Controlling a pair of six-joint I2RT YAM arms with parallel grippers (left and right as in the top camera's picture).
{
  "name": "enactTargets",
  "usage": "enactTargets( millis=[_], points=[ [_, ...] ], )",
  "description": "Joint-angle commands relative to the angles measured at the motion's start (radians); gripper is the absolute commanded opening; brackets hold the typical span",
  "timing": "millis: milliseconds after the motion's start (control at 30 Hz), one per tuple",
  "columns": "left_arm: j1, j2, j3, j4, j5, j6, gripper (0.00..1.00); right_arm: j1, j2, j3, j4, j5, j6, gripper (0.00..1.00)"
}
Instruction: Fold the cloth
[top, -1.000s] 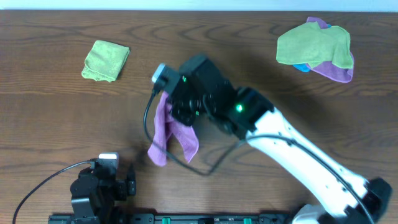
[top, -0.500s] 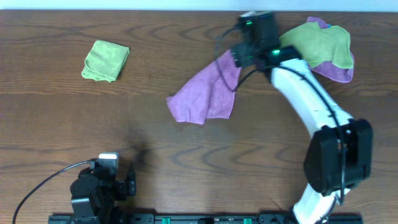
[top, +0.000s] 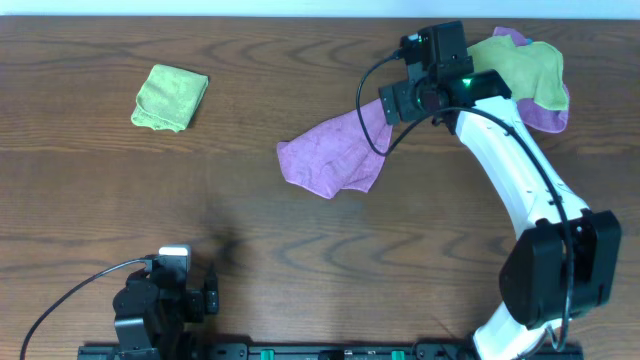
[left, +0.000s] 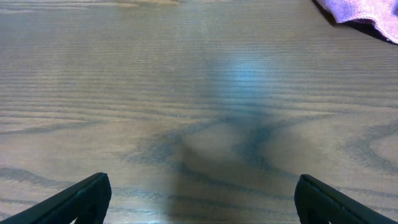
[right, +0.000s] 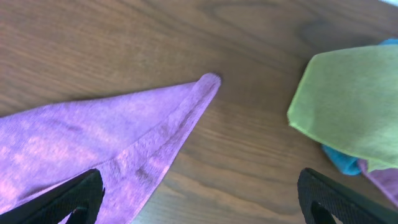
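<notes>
Task item: the purple cloth (top: 335, 158) lies on the table (top: 120, 200) in the far half, right of centre. It is mostly flat, and its near-right edge appears doubled over.
Right end effector (right: 199, 199): hovers above the cloth's far-right corner (right: 208, 81) with fingers spread wide, holding nothing. The corner rests on the wood.
Left end effector (left: 202, 199): sits at the near-left edge with fingers wide and empty, over bare wood and well apart from the cloth.
Other items: a folded green cloth (top: 170, 97) lies towards the far-left corner. A cloth pile (top: 510, 70) sits at the far-right corner, near the task item but apart from it.
Step in hand: judged to be spreading and set-up, with no fold made yet.
Next move: likely to close on the far-right corner and carry it across to the opposite edge. The doubled edge probably needs smoothing first.
</notes>
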Motion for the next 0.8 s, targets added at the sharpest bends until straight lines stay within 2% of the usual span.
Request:
enactTargets(
  millis=[0,133,233,300,467,767],
  points=[
    [0.002,-0.006,-0.015,-0.045,-0.026,0.014,0.95,-0.001,-0.016,-0.002,-0.003,0.015,0.018,0.99],
    [0.002,-0.006,-0.015,-0.028,-0.025,0.014,0.95,-0.002,-0.016,-0.002,-0.069,-0.151,0.018,0.99],
    [0.002,-0.006,-0.015,0.035,0.035,0.014,0.95,-0.002,-0.016,-0.002,-0.155,-0.345,0.017,0.99],
    [0.002,-0.006,-0.015,0.037,0.056,0.014,0.95,0.0,-0.015,-0.009,-0.178,-0.404,0.018,0.99],
    [0.002,-0.006,-0.015,0.056,0.069,0.014,0.95,0.024,-0.003,-0.05,-0.182,-0.447,0.023,0.96],
    [0.002,-0.006,-0.015,0.112,0.088,0.014,0.95,0.089,0.054,-0.109,-0.14,-0.486,0.122,0.94]
  ],
)
